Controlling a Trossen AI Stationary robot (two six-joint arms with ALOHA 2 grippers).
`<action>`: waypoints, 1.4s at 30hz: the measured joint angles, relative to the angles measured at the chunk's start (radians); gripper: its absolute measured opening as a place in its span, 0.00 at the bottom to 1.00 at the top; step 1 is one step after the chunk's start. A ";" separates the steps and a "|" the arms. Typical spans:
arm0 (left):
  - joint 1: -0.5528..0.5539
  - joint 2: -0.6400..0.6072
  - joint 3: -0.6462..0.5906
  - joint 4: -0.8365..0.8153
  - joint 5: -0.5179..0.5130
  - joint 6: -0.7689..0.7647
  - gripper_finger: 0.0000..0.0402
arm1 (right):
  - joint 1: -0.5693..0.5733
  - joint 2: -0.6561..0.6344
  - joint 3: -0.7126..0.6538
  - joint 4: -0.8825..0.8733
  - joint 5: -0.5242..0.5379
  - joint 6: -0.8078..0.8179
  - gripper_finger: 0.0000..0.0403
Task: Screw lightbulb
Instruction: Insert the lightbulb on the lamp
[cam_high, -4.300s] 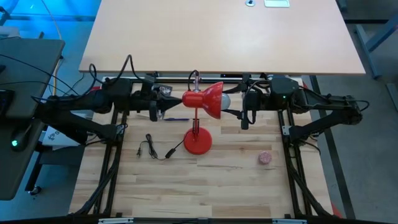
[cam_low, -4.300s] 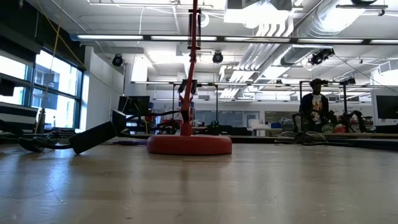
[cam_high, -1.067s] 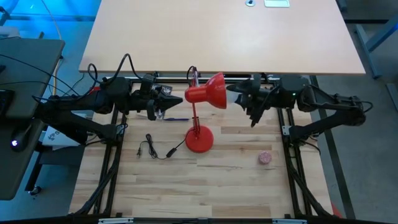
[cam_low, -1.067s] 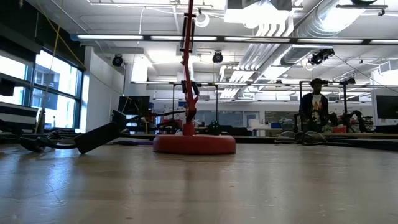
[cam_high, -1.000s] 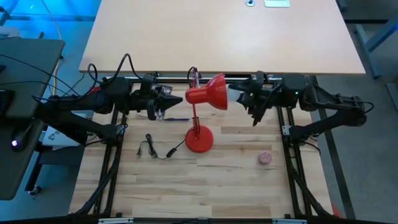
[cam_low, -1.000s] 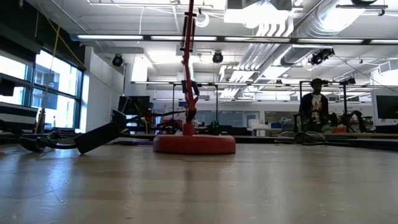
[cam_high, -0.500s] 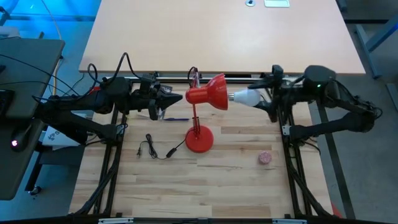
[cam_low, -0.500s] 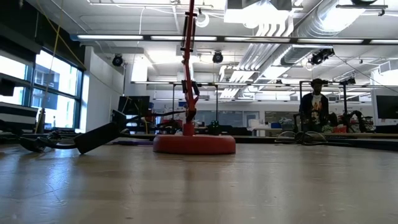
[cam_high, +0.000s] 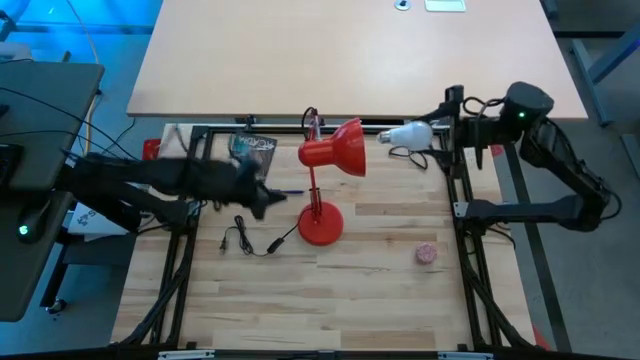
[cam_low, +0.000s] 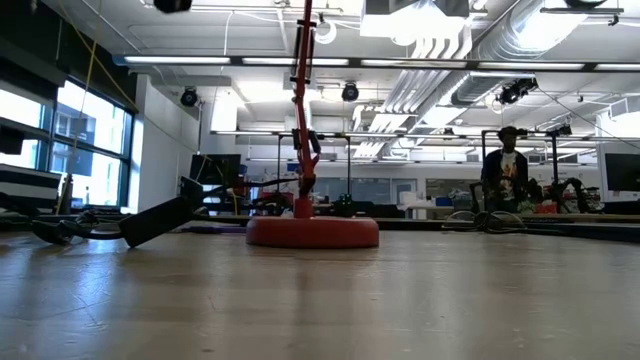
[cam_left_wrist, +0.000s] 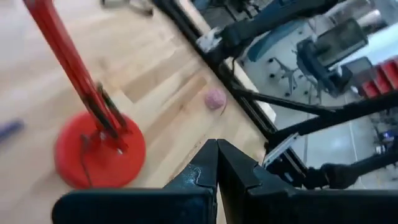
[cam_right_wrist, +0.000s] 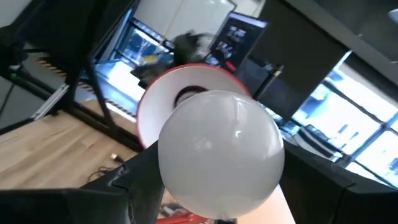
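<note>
Beyond the far edge in the low view, an open workshop hall with ceiling ducts, strip lights and a person (cam_low: 511, 165) standing at the right by distant benches. Nearer, a plank wooden tabletop (cam_high: 350, 300) inside a dark frame, with a pale board lying past its far side.

On that tabletop, a red desk lamp (cam_high: 322, 190): round base (cam_low: 312, 232) near the middle, thin stem rising, shade (cam_high: 335, 153) tipped sideways with its mouth facing the right arm. In the right wrist view, white inner shade and dark socket showing straight ahead, behind the bulb.

Left arm reaching low across the left side, its left claw (cam_high: 262, 198) blurred just beside the lamp's stem; in its own wrist view the two fingers (cam_left_wrist: 233, 171) pressed together, pinching nothing, above the red base.

Right arm drawn back to the right frame rail, right claw (cam_high: 437, 137) pinching the lightbulb (cam_high: 408, 133) by its round glass, screw end pointing at the shade's mouth, clearly apart from it and outside the shade. Bulb (cam_right_wrist: 219, 160) filling the right wrist view.

Black cord with a plug (cam_high: 249, 241) lying left of the base. Small pink ball (cam_high: 427, 253) resting to the right of the base, well apart from it.
</note>
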 joint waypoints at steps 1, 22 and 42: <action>-0.024 0.019 -0.032 0.047 -0.029 -0.038 0.00 | -0.009 -0.005 0.000 0.014 0.000 0.009 0.65; -0.046 0.826 0.272 0.245 -0.433 -0.891 0.00 | -0.058 -0.017 0.000 0.119 0.131 0.169 0.65; 0.101 1.020 0.275 0.850 -0.027 -0.173 0.00 | -0.058 -0.016 0.000 0.141 0.130 0.184 0.65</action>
